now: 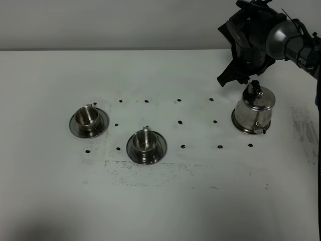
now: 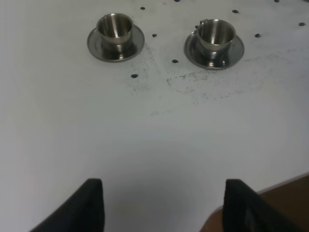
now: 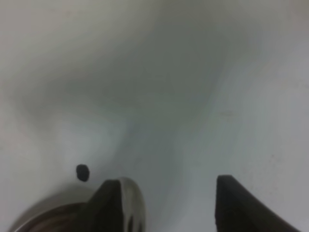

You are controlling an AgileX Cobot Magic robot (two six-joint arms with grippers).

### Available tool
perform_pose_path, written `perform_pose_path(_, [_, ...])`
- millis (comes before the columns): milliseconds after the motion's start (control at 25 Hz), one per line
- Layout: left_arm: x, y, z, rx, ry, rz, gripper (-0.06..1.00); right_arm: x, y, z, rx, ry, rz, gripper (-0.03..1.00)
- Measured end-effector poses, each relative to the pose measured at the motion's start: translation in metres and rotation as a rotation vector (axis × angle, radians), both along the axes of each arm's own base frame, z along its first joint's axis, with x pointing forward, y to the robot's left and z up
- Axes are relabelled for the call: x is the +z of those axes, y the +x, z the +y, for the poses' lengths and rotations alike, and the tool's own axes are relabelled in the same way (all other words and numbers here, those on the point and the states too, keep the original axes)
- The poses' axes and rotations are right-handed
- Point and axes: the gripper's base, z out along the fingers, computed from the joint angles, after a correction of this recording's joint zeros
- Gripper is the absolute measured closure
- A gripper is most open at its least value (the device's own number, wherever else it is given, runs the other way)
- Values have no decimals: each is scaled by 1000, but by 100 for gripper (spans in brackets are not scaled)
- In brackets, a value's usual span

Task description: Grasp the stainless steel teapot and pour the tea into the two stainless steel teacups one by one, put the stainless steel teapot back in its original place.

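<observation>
The stainless steel teapot (image 1: 253,113) stands upright on the bench (image 1: 160,201) at the right of the exterior frame. The right end effector (image 1: 234,80) is just upper left of it, fingers apart and empty. One teacup (image 1: 89,119) sits on its saucer at centre-left, the second teacup (image 1: 146,142) lower, near centre. Only the left wrist view shows the left end effector (image 2: 164,186), fingers apart.

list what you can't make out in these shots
- Tea in the teapot: exterior view, the lid covers it.
- Teapot by the right gripper: right wrist view, blurred and cut off by the frame edge.
- Left gripper: outside the exterior view; left wrist view cuts it off at the fingertips.
</observation>
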Motion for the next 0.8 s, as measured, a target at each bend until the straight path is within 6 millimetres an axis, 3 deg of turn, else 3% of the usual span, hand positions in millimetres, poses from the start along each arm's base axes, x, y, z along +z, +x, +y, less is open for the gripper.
perform_pose_path(280, [0,0,0,0,0,0,42,1,3,-11,-32,-11,-8,55])
perform_pose_path(800, [0,0,0,0,0,0,42,0,1,-13,-48,-26,16,55])
